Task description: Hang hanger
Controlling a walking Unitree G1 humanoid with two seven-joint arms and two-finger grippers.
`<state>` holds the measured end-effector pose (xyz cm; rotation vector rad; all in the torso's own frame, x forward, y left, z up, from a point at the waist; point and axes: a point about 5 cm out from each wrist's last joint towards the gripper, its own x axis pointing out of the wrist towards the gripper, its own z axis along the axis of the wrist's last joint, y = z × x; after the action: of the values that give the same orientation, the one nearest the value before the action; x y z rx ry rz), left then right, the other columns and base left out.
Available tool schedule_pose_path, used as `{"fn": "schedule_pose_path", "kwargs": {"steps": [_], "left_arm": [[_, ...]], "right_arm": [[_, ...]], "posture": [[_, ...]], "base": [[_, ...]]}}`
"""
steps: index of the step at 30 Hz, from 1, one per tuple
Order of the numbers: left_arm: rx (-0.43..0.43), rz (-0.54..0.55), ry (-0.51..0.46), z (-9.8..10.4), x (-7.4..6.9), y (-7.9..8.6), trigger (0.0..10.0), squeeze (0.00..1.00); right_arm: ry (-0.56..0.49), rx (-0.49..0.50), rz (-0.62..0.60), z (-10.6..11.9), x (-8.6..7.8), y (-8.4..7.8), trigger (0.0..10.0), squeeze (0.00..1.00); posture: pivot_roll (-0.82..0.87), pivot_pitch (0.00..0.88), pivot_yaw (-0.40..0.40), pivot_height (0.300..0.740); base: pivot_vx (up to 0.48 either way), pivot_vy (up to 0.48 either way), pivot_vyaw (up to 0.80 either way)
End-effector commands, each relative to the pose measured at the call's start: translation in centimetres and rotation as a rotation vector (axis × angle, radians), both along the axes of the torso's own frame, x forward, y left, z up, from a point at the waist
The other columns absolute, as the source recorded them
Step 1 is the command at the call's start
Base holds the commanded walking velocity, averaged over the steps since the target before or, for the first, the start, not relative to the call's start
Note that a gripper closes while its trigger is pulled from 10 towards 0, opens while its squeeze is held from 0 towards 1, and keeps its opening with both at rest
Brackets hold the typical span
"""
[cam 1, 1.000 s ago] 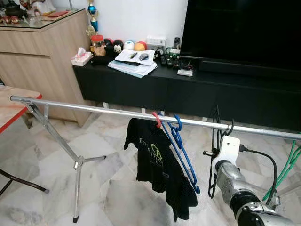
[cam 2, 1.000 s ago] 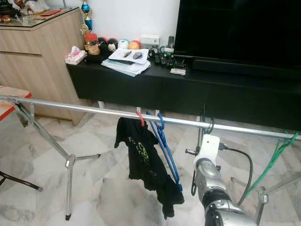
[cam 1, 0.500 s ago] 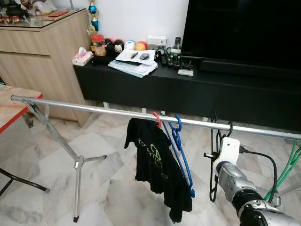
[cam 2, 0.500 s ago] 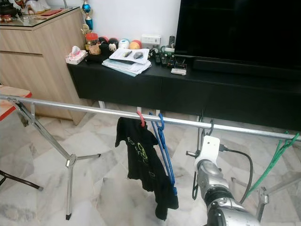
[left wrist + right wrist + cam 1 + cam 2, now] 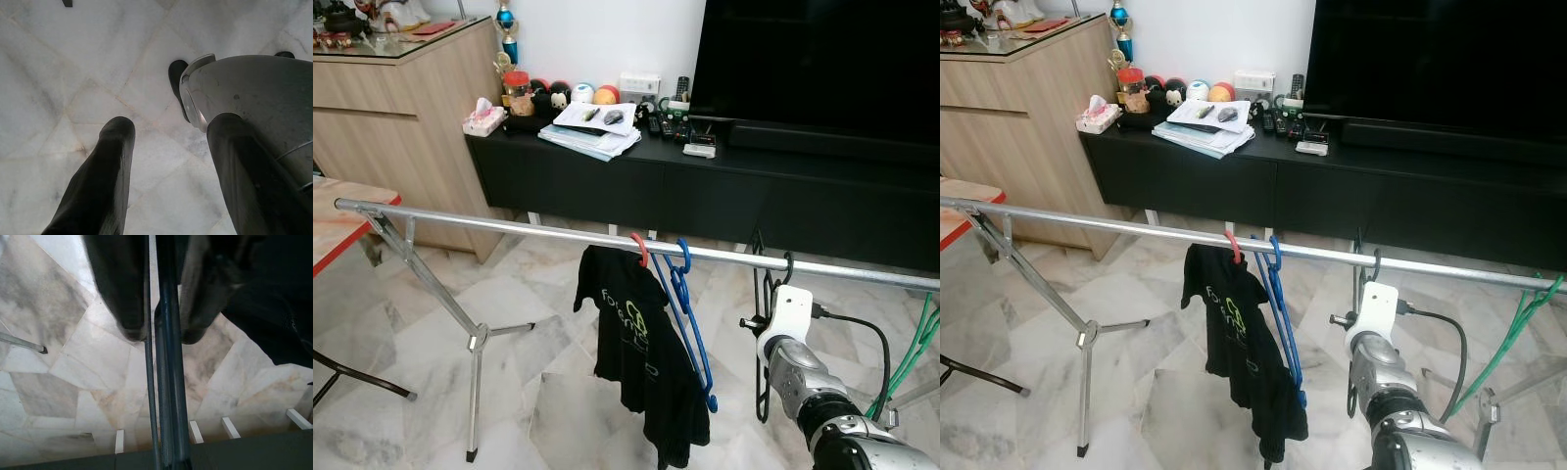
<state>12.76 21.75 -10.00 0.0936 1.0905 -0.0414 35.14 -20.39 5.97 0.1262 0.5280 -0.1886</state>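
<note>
Marble floor [image 5: 538,392] runs under a metal rail [image 5: 509,226] standing before a black TV console [image 5: 705,186]. From the head views, a black hanger [image 5: 766,294] hooks over the rail toward its right end, the right gripper [image 5: 157,335] beneath it; a black shirt [image 5: 641,362] and blue hanger [image 5: 690,313] hang mid-rail. Left wrist: the left gripper [image 5: 168,166] hangs with fingers spread above the floor. Right wrist: fingers closed around the black hanger's wire.

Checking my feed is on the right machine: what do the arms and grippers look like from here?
The right arm is silver metal in rounded segments, dark at the joints, with a white wrist block and a black cable looping off it. Both the left gripper and right gripper have long, rounded black fingers.
</note>
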Motion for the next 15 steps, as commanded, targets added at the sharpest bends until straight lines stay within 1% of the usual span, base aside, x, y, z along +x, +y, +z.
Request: {"fn": "schedule_pose_path", "kwargs": {"steps": [1, 2, 3, 15], "left_arm": [[-0.004, -0.007, 0.023, -0.21, -0.57, -0.09, 10.0, 0.0], [-0.004, -0.007, 0.023, -0.21, -0.57, -0.09, 10.0, 0.0], [-0.004, -0.008, 0.023, -0.21, -0.56, -0.09, 10.0, 0.0], [-0.004, -0.011, 0.024, -0.21, -0.57, -0.08, 10.0, 0.0]], "right_arm": [[-0.016, 0.0, 0.004, 0.23, 0.16, 0.12, 10.0, 0.72], [-0.017, 0.0, 0.002, 0.17, 0.12, 0.13, 10.0, 0.76], [-0.017, 0.005, -0.002, 0.07, 0.04, 0.14, 10.0, 0.77], [-0.023, 0.001, -0.005, -0.41, -0.31, 0.18, 10.0, 0.76]], "posture": [[-0.06, 0.068, 0.013, 0.74], [-0.06, 0.068, 0.013, 0.74], [-0.06, 0.068, 0.013, 0.74], [-0.06, 0.07, 0.014, 0.74]], "base": [[0.0, 0.0, 0.0], [0.0, 0.0, 0.0], [0.0, 0.0, 0.0], [0.0, 0.0, 0.0]]}}
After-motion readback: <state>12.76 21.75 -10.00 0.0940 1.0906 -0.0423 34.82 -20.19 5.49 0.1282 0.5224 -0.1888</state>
